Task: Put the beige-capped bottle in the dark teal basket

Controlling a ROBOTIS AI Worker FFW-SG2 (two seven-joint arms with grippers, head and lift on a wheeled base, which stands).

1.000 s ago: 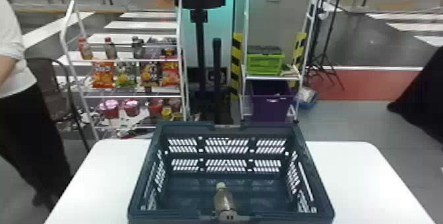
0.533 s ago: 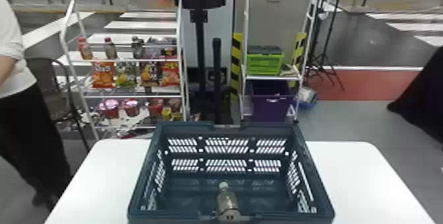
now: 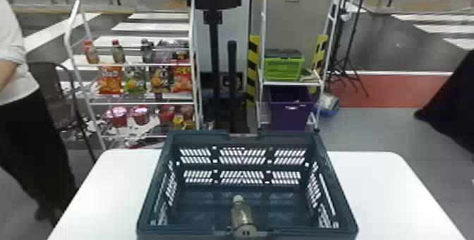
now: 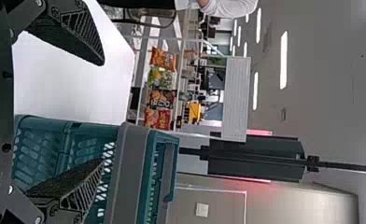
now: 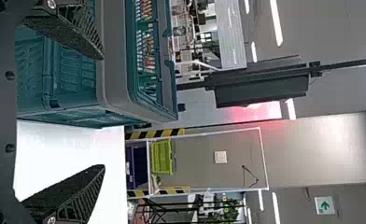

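Observation:
The beige-capped bottle (image 3: 242,214) is inside the dark teal basket (image 3: 335,183), close to the middle of its near wall. Its cap points up and away from me in the head view, and the near rim meets its lower end; whether it leans or lies cannot be told. In the left wrist view my left gripper (image 4: 102,112) is open with nothing between its fingers, on the near side of the basket (image 4: 130,172). In the right wrist view my right gripper (image 5: 102,112) is also open and holding nothing, by the basket's (image 5: 113,60) near right corner.
The basket stands on a white table (image 3: 384,193), with bare tabletop on both sides. Behind stand a snack rack (image 3: 141,64) on the left and a shelf with a green crate (image 3: 284,68) above a purple bin (image 3: 291,108).
Inside the basket the bottle has shifted slightly to the right since the first frame, with a small swing back to the left lately. The basket has kept its place.

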